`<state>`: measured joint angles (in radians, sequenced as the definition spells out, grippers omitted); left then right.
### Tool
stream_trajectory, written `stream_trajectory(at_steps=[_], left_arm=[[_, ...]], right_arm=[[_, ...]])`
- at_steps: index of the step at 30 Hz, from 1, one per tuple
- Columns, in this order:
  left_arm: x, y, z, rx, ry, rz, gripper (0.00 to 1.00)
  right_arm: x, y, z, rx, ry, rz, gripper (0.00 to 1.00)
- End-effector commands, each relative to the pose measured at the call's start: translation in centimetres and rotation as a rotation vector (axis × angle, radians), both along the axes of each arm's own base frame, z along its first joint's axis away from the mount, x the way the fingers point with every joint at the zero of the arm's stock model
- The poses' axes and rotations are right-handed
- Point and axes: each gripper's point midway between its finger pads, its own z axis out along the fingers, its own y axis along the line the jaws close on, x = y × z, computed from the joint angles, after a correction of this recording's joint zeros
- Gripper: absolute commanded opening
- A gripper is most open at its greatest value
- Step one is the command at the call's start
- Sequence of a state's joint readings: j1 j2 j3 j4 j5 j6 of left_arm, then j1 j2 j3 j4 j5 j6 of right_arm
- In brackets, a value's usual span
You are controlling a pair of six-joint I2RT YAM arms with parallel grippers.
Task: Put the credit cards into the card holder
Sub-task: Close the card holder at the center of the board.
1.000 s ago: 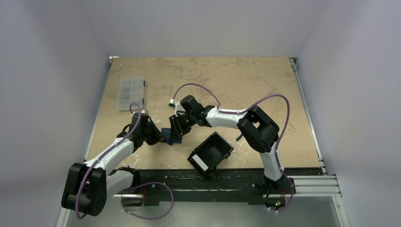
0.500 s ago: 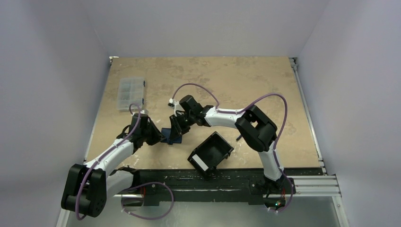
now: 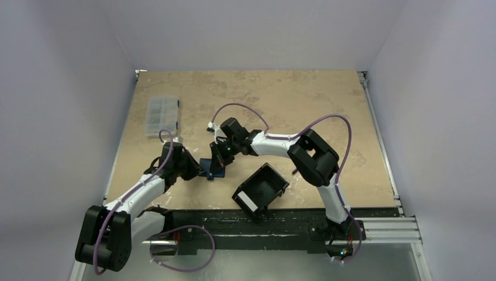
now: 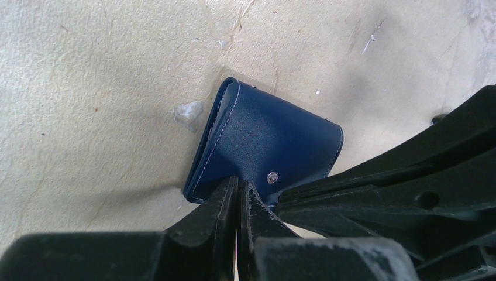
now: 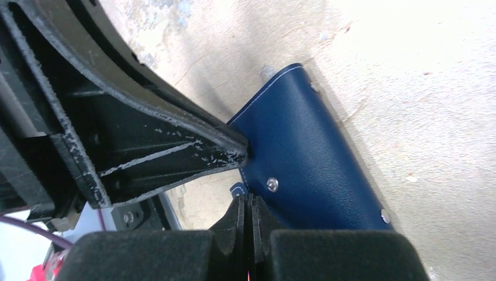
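The card holder [image 3: 213, 167] is a small navy folding wallet that lies folded on the table between my two grippers. In the left wrist view the card holder [image 4: 275, 137] shows its pale snap, and my left gripper [image 4: 238, 186] is shut on its near edge. The right wrist view has the card holder [image 5: 310, 158] from the other side. There my right gripper [image 5: 248, 202] is shut on a thin edge of it, beside the left gripper's finger [image 5: 175, 149]. From above, the left gripper [image 3: 200, 170] and the right gripper [image 3: 220, 159] flank the holder. No credit cards show in any view.
A black box-shaped tray [image 3: 261, 189] with a white label lies right of the holder, near the front edge. A clear compartment box [image 3: 161, 115] sits at the back left. The right arm's elbow [image 3: 313, 157] rises over the table's right side.
My right gripper has closed its jaws onto the card holder's edge and shifted slightly left. The left gripper has kept its grip and place.
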<state>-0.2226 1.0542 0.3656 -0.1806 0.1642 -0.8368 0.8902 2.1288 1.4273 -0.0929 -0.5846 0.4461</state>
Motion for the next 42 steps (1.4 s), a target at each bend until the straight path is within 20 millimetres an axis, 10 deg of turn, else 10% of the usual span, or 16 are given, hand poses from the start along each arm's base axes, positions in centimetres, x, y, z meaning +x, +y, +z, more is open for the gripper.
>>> stream_trajectory(at_steps=[1, 15, 23, 29, 35, 42], left_arm=[[-1.0, -0.1, -1.1, -0.021, 0.04, 0.014, 0.03], [-2.6, -2.5, -1.2, -0.215, 0.043, 0.006, 0.05], [-1.6, -3.6, 2.2, -0.296, -0.025, -0.017, 0.09], [1.0, -1.2, 5.1, -0.092, -0.081, -0.003, 0.39], [1.4, 1.6, 3.3, 0.049, -0.064, 0.089, 0.54], [-0.6, -0.3, -0.9, -0.063, 0.014, 0.057, 0.39]], right_arm=[[1.6, 0.4, 1.3, -0.006, -0.076, -0.029, 0.0], [8.2, -2.9, 3.0, -0.162, -0.29, -0.122, 0.0], [6.9, -3.9, 5.0, -0.2, -0.249, -0.069, 0.0], [3.5, -5.8, 4.1, -0.246, -0.093, -0.162, 0.31], [3.1, -5.1, 2.4, -0.173, -0.009, -0.204, 0.61], [3.8, -3.8, 0.5, -0.161, 0.027, -0.184, 0.43]])
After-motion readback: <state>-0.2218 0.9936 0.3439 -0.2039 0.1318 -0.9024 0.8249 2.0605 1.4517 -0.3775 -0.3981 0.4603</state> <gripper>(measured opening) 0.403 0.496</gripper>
